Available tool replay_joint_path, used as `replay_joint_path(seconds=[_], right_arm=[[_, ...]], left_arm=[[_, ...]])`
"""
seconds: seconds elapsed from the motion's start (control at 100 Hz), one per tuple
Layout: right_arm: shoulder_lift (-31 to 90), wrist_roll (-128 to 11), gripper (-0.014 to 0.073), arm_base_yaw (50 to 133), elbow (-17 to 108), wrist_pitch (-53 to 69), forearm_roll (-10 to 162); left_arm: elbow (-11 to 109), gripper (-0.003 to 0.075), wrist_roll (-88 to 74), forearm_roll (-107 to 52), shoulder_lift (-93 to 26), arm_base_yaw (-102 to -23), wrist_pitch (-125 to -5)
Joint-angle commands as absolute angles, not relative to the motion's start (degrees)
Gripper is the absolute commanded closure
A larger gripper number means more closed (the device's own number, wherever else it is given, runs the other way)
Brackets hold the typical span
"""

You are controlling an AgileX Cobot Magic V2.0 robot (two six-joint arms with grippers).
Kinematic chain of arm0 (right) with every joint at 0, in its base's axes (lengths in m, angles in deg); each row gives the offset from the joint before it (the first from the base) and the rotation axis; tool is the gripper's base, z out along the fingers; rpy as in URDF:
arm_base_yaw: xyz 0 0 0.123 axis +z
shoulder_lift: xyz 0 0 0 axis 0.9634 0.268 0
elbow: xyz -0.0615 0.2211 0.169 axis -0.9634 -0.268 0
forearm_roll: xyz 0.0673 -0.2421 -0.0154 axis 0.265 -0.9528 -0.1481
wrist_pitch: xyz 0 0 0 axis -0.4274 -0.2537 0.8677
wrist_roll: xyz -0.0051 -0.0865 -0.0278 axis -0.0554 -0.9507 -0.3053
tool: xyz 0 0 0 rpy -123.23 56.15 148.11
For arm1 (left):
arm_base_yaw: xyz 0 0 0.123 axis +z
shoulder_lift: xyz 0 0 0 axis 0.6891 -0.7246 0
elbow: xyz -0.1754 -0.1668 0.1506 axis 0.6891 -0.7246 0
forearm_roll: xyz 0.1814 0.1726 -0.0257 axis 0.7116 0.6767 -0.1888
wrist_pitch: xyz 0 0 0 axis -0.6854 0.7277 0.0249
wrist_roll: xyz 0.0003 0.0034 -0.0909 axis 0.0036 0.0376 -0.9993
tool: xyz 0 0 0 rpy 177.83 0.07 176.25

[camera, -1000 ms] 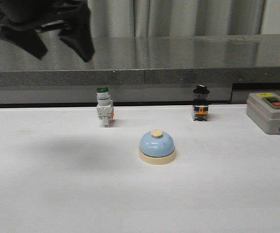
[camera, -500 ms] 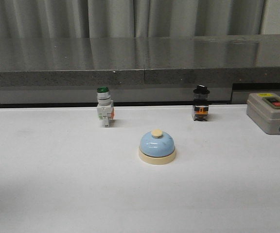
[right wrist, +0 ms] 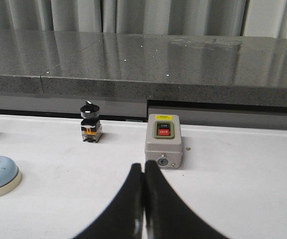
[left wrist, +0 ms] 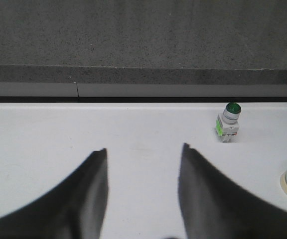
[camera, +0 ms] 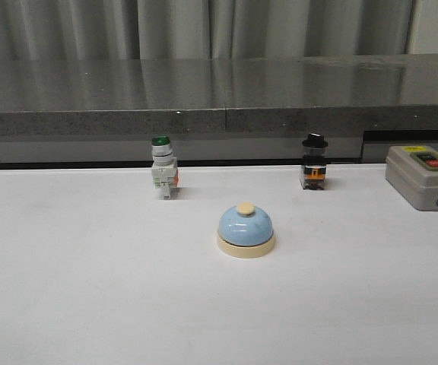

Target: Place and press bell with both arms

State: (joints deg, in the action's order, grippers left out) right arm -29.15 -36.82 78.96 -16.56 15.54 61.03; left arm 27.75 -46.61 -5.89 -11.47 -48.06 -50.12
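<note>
The bell (camera: pixel 245 230) stands upright near the centre of the front view, on the white tabletop (camera: pixel 90 289), and nothing touches it. In the upper left of it is the green-capped switch (camera: pixel 163 176), in the upper right the black-knobbed switch (camera: pixel 314 162), and at the right edge the grey box (camera: pixel 423 176). The left claw (left wrist: pixel 142 189) is half open and holds nothing. The right claw (right wrist: pixel 143 199) has its fingers pressed together, also with nothing between them.
</note>
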Motion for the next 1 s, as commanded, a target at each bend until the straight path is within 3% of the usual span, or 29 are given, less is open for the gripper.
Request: replay_joint_path(seconds=[0.0,0.06,0.99], right_arm=[[-30.21,-37.12,0.0653,79.2,-15.81,20.25,60.53],[-30.21,-37.12,0.0653,79.2,-15.81,20.25,60.53],[-30.21,-37.12,0.0653,79.2,-15.81,20.25,60.53]], left_arm=[[29.27,0.0626,-47.02,-6.67,-11.04,-47.97,-54.29],[29.27,0.0741,-47.02,-6.57,-11.04,-47.97,-54.29],[28.39,0.0739,-47.02,-2.5,-10.48,-47.97,-56.74]])
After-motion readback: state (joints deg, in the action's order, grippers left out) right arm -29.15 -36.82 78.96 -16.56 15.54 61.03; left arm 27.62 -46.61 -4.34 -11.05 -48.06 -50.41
